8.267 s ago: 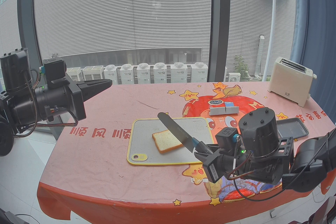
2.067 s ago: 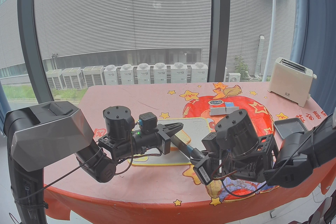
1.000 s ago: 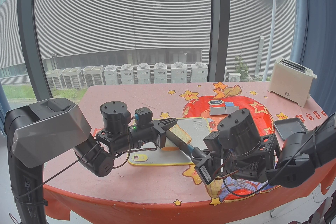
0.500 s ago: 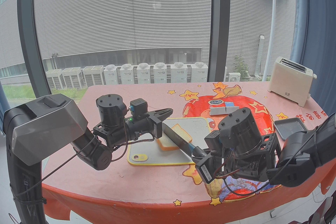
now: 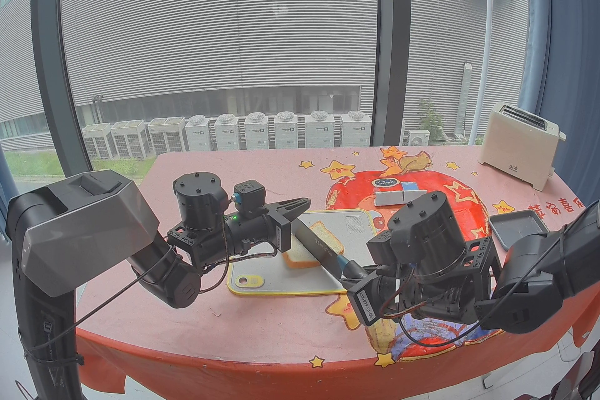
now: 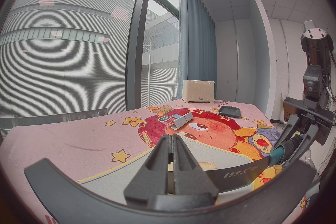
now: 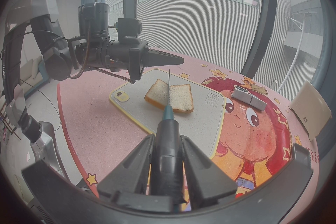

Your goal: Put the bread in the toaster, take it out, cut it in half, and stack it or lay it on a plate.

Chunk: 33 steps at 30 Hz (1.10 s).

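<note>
Pink printed cloth covers the table (image 5: 206,182), which stands before a large window.

1. Bread (image 7: 182,95): one slice lies flat near the middle of the grey, yellow-rimmed cutting board (image 5: 281,279), which sits on the table's near half.

2. Knife (image 5: 315,245): the blade crosses the slice at about its centre line, edge downward, with the tip reaching past the slice's far side. Whether the edge touches the bread cannot be told. The dark handle with its teal collar points toward the table's near right.

3. Right end effector (image 7: 167,139): both fingers are clamped on the knife handle, one on each side. It is positioned just off the cutting board's near right corner.

4. Left end effector (image 5: 304,205): the fingers are brought together to a narrow point with only a thin slit between them, and they hold nothing. It is positioned above the left part of the cutting board, its tip close to the blade and the far left of the slice, pointing toward the right.

5. Small grey block (image 5: 400,195): on the cloth beyond the cutting board's far right corner.

6. Plate (image 5: 519,228): dark and rectangular, to the right of the cutting board, well apart from it.

7. Toaster (image 5: 519,145): cream-coloured, upright, at the table's far right corner.
</note>
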Motion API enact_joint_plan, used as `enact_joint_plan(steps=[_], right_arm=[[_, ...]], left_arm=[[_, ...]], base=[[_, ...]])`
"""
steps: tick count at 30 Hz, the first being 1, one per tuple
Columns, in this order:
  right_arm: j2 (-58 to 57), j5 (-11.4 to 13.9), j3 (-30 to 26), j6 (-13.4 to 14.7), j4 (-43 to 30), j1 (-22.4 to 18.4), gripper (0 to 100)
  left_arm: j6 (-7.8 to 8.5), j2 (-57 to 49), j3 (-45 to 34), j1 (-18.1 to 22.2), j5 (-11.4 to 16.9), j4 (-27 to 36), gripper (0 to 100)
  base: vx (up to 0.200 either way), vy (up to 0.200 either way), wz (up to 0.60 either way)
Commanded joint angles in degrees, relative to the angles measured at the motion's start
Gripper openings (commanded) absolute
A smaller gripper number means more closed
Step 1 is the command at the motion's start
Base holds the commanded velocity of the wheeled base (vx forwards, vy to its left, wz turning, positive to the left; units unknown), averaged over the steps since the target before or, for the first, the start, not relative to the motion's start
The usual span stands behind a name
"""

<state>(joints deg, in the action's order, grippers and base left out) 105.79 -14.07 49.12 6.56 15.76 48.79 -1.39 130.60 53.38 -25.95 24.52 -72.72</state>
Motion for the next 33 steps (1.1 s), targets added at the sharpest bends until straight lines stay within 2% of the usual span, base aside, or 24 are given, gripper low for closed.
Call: enact_joint_plan(steps=[1,33], right_arm=[[0.47,0.01,0.10,0.03,0.06,0.17,0],[0.38,0.01,-0.25,0.21,0.15,0.17,0]], left_arm=[[0.07,-0.17,-0.30,-0.15,0.01,-0.06,0],[0.34,3.61,-0.30,-0.85,0.09,0.03,0]], base=[[0.000,0.000,0.00],[0.000,0.000,0.00]])
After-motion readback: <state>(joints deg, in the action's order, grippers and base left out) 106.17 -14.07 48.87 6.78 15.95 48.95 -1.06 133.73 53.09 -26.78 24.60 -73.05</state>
